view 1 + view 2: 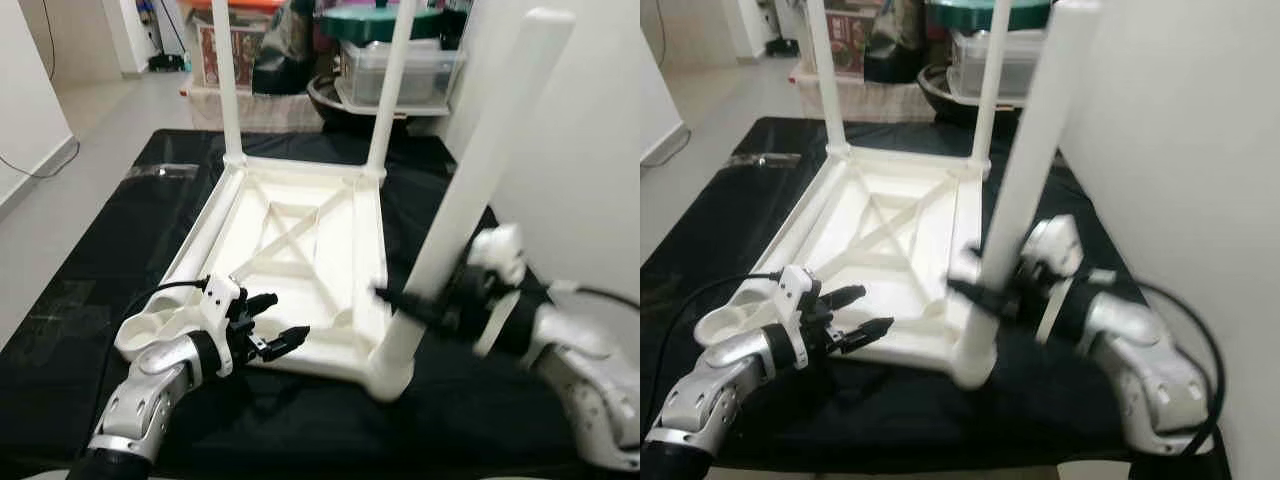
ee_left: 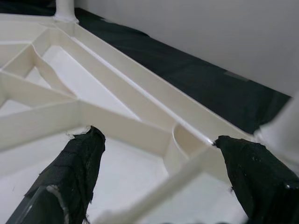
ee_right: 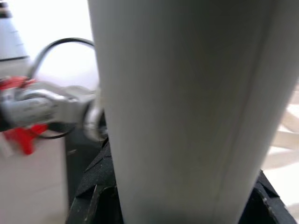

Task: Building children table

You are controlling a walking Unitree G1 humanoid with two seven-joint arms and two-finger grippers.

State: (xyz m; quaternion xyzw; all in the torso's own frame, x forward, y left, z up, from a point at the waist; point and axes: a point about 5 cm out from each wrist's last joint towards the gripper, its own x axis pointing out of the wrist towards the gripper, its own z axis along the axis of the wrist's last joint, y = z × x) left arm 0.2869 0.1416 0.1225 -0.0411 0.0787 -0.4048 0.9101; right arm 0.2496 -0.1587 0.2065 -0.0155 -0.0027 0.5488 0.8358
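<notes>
A white plastic children's table [image 1: 300, 240] lies upside down on a black cloth [image 1: 120, 260]. Two white legs stand in its far corners, the far left leg [image 1: 226, 80] and the far right leg [image 1: 390, 90]. A third leg [image 1: 480, 180] stands tilted in the near right corner. My right gripper [image 1: 402, 300] is shut on this leg low down, and in the right wrist view the leg [image 3: 187, 107] sits between the black fingers [image 3: 93, 191]. My left gripper [image 1: 285, 318] is open over the table's near edge, its fingers [image 2: 70, 177] straddling the underside ribs [image 2: 117, 126].
A white wall [image 1: 590, 150] runs close along the right. Behind the table stand a low shelf with boxes [image 1: 225, 50] and a clear bin with a green lid [image 1: 400, 60]. A round corner socket [image 1: 140, 335] is at the table's near left. Bare floor [image 1: 60, 200] lies to the left.
</notes>
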